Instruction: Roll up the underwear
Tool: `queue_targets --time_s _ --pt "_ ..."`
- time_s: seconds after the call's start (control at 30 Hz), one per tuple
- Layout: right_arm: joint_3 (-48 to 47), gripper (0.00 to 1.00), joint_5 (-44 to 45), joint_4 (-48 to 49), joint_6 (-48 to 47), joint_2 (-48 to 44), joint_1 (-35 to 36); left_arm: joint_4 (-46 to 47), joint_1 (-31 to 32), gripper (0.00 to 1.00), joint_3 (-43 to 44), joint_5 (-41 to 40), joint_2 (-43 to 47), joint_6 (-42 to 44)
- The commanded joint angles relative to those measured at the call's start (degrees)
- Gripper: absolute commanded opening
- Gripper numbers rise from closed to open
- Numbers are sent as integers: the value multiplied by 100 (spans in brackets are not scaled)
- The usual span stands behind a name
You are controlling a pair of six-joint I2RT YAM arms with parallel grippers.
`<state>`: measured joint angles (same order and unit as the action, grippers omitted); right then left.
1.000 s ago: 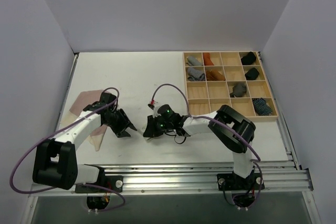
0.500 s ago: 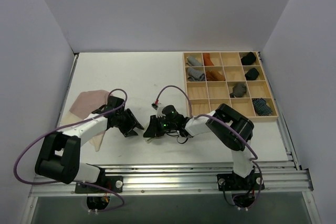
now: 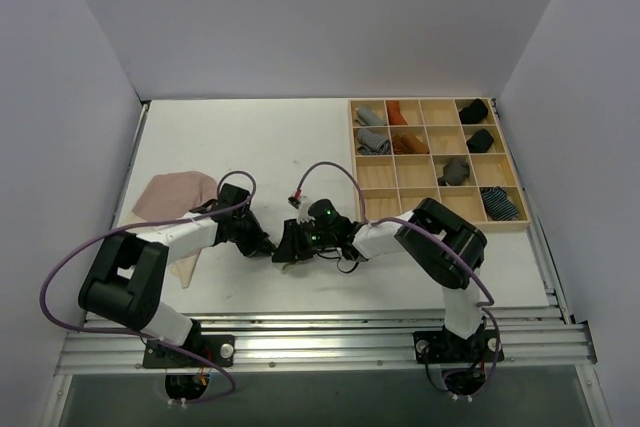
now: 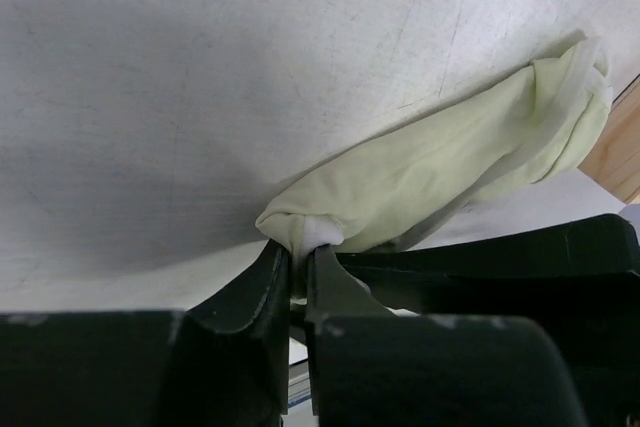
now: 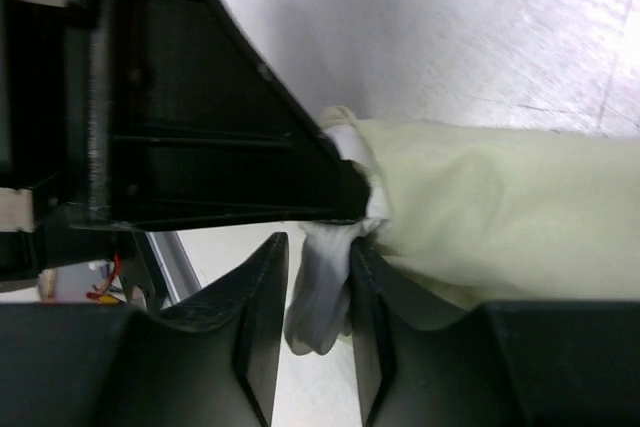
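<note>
The left gripper [image 4: 297, 259] was pinched shut on one end of the rolled pale yellow-green brief [image 4: 440, 162], which lay on the white table [image 4: 200, 67] between the arms. The right gripper [image 5: 318, 277], jaws narrow, held a fold at that same end. The dusty pink brief [image 3: 172, 195] lay unrolled at the table's left.

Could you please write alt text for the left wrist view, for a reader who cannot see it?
The left tool pinches the near end of the pale yellow-green underwear, a long soft roll that slants up to the right across the white table. A black robot part crosses the lower right beneath it.
</note>
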<state>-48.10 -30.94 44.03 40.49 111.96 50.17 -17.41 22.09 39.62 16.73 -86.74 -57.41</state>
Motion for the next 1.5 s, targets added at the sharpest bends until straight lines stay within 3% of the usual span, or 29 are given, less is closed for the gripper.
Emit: queue_targets --time_s 0.0,0.13,0.4,0.73,1.2,1.33,1.37,1.47 --pt "-295 28 667 -1649 -873 -305 -8 -262 181 7 169 -416 -203 186" --pt "-612 38 1387 -2888 -1464 -903 211 -1052 331 2 406 -723 -80 379" --pt "-947 42 3319 -3471 -1808 -1335 1301 -1783 428 2 547 -1075 166 441" --pt "-1536 42 3990 -3533 -2106 -896 2075 -2161 454 2 670 -1120 184 537" --pt "-1773 40 4447 -3427 -2291 -184 2383 -2416 454 2 811 -1084 140 538" --pt "-1800 33 4771 -3533 -2177 -87 2497 -2504 454 2 811 -1067 166 520" --pt "-1800 21 4842 -3559 -2099 -43 2506 -2522 454 2 802 -1049 175 503" --pt "-1572 6 4949 -3481 -1757 -113 2542 -2723 402 2 846 -1075 210 415"
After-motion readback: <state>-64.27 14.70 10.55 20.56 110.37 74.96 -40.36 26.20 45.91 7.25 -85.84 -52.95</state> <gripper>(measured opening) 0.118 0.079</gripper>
